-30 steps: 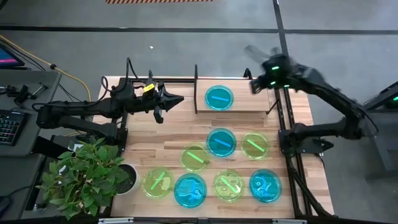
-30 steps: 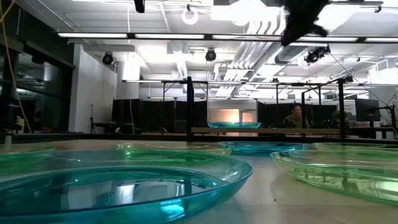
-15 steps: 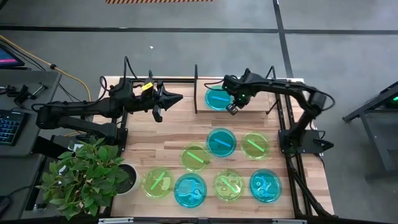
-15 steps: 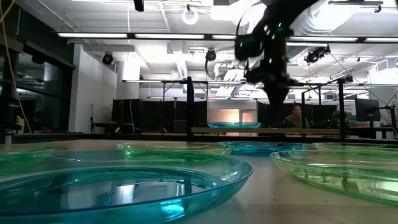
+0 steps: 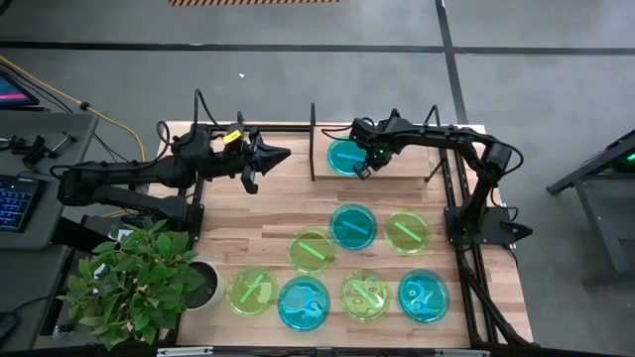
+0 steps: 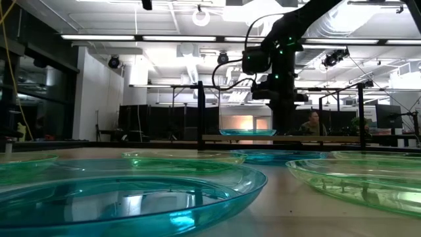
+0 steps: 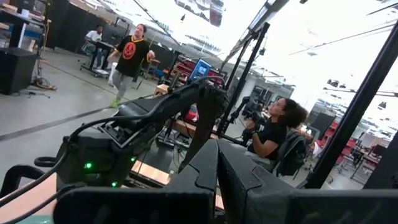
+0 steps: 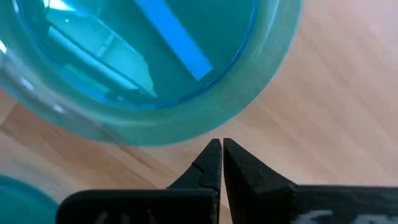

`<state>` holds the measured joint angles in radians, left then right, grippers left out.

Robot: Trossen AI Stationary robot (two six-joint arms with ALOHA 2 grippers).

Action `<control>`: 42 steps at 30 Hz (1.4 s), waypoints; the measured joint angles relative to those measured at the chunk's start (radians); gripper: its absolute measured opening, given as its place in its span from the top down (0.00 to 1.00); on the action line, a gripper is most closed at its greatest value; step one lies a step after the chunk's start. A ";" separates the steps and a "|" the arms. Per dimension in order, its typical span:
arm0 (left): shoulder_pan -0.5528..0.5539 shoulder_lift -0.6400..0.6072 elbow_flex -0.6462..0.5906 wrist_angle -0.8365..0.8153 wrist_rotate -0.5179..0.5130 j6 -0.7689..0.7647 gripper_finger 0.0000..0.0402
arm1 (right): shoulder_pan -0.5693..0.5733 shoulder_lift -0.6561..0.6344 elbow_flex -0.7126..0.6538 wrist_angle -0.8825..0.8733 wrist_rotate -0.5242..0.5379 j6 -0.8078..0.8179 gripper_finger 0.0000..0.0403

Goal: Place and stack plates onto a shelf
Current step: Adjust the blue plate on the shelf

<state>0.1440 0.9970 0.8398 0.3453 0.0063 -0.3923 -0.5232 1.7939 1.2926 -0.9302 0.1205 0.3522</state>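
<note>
A blue plate lies on the light wood base board of the shelf, a rack of black rods at the far edge. My right gripper is shut and points down over the board, its tips just beside the plate's rim. Several more plates, blue and green, lie flat on the table toward its near edge. My left gripper is shut and held level above the far left of the table, holding nothing. My right gripper's shut fingertips point down from above, right next to the outer rim of the blue plate on the shelf board. Whether they touch the rim or the board, I cannot tell.
A potted plant stands at the table's near left corner. Black frame posts run along the right edge. The shelf's upright rods rise to the left of the blue plate. People are in the room beyond.
My right gripper has swung down from high over the far right corner, toward the table's left, to the blue plate on the shelf, tipping over to point downward. It stays shut. The plates have not moved.
</note>
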 joint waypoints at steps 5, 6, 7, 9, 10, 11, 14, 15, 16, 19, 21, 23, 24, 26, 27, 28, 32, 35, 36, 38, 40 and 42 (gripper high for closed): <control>0.000 0.000 0.000 0.000 0.000 0.000 1.00 | 0.000 0.000 0.000 0.036 0.011 0.038 1.00; 0.000 0.000 0.000 0.000 0.000 0.000 1.00 | 0.000 0.000 0.000 0.043 0.011 0.044 1.00; 0.000 0.000 0.000 0.000 0.000 0.000 1.00 | 0.000 0.000 0.000 0.049 0.011 0.052 1.00; 0.000 0.000 0.000 0.000 0.000 0.000 1.00 | 0.000 0.000 0.000 0.052 0.011 0.063 1.00; 0.000 0.000 0.000 0.000 0.000 -0.001 1.00 | 0.000 0.000 0.000 0.058 0.011 0.069 1.00; 0.000 0.000 0.000 0.000 0.000 -0.001 1.00 | 0.000 0.000 0.000 0.068 0.011 0.075 1.00; 0.000 0.000 0.000 0.000 0.000 -0.001 1.00 | 0.002 0.000 0.000 0.102 0.011 0.090 1.00; 0.000 0.000 0.000 0.000 0.000 -0.001 1.00 | 0.002 0.000 0.000 0.108 0.011 0.096 1.00; 0.000 0.000 0.000 -0.001 0.000 -0.001 1.00 | 0.002 0.000 0.000 0.114 0.011 0.096 1.00; 0.000 0.000 0.000 -0.001 0.000 -0.001 1.00 | 0.002 0.000 0.000 0.144 0.005 0.096 1.00; 0.000 0.000 0.000 -0.001 0.000 -0.001 1.00 | 0.002 0.000 0.002 0.152 0.001 0.091 1.00; 0.000 0.000 0.000 -0.001 0.000 -0.001 1.00 | 0.002 -0.006 0.008 0.142 0.004 0.067 1.00; 0.000 0.000 0.000 -0.001 0.000 -0.001 1.00 | 0.002 -0.013 0.010 0.134 0.016 0.059 1.00; 0.000 0.000 0.000 -0.001 0.000 0.000 1.00 | 0.002 -0.036 0.015 0.106 0.063 0.049 1.00; 0.000 0.000 0.000 -0.001 -0.001 0.000 1.00 | 0.001 -0.045 0.016 0.089 0.090 0.044 1.00; 0.000 0.000 0.000 -0.001 -0.002 0.000 1.00 | 0.000 -0.052 0.016 0.068 0.119 0.040 1.00; 0.000 0.000 0.000 -0.002 -0.021 0.000 1.00 | -0.017 -0.053 0.006 0.016 0.157 0.031 1.00; 0.000 0.000 -0.001 -0.003 -0.043 0.000 1.00 | -0.025 -0.047 -0.023 0.043 0.157 0.040 1.00; 0.000 0.000 -0.001 -0.003 -0.046 0.000 1.00 | -0.026 -0.047 -0.031 0.059 0.157 0.042 1.00; 0.000 0.000 -0.001 -0.003 -0.046 -0.008 1.00 | -0.027 -0.047 -0.041 0.095 0.157 0.044 1.00; 0.000 0.000 -0.001 -0.003 -0.046 -0.013 1.00 | -0.027 -0.047 -0.053 0.099 0.156 0.062 1.00; 0.000 0.000 -0.001 -0.003 -0.047 -0.021 1.00 | -0.027 -0.044 -0.060 0.118 0.145 0.086 1.00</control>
<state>0.1440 0.9974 0.8389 0.3424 -0.0402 -0.4138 -0.5499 1.7495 1.2328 -0.8120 0.2657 0.4382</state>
